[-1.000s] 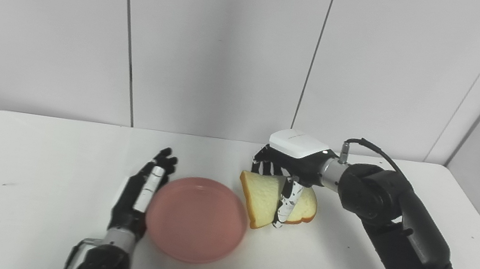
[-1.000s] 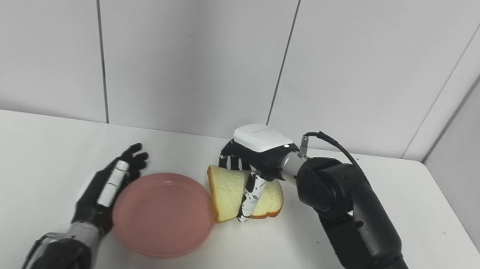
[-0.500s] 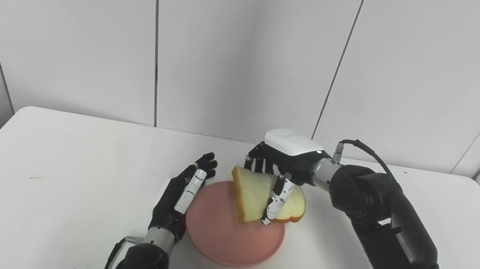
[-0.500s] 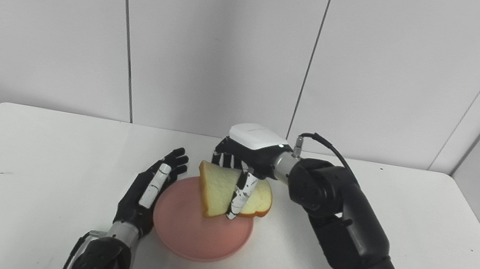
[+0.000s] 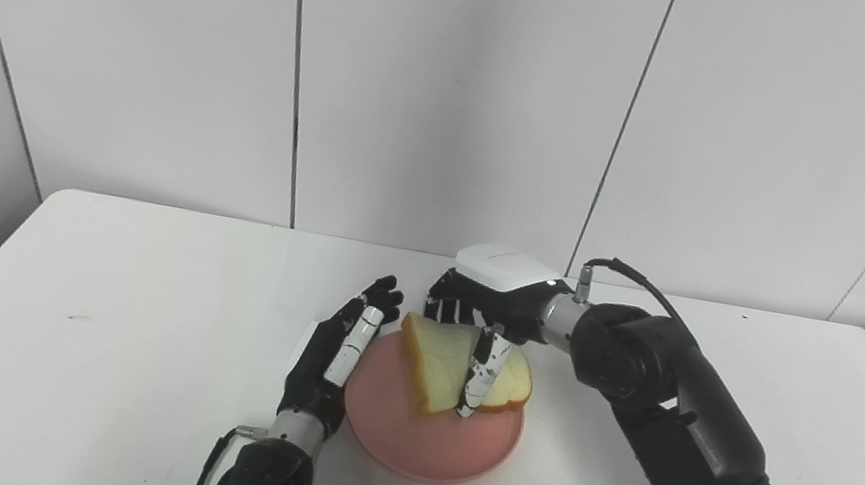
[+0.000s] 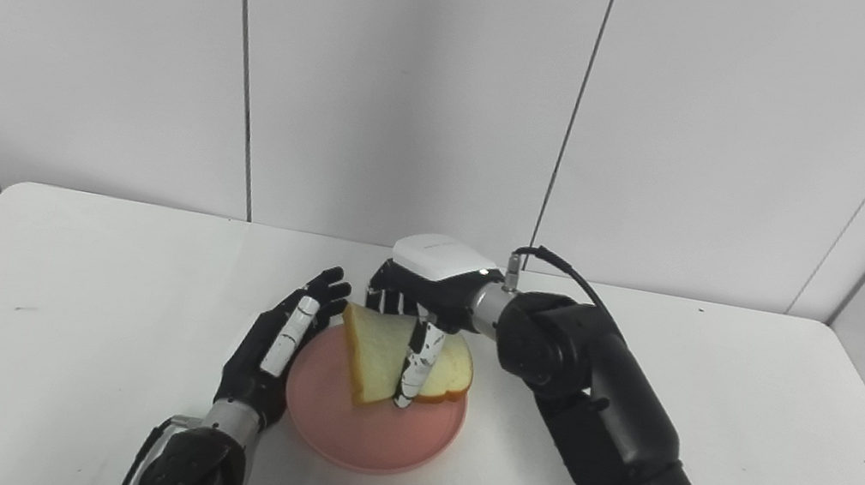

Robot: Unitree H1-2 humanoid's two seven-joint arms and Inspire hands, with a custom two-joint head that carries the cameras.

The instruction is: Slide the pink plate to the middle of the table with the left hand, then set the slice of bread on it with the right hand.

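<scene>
The pink plate lies flat near the middle of the white table. My left hand is open, its fingers straight, resting edge-on against the plate's left rim. My right hand is shut on the slice of bread and holds it tilted over the plate's far half, the bread's lower edge close to or touching the plate. The same shows in the right eye view: plate, bread, left hand, right hand.
The white table stands against white wall panels behind and a wall at the left. My right forearm crosses the table's right half. A small dark mark lies on the left of the table.
The camera has shifted, so the whole scene sits further right. My right hand has carried the bread from beside the plate to over it and lowered it. The left hand stays at the plate's rim.
</scene>
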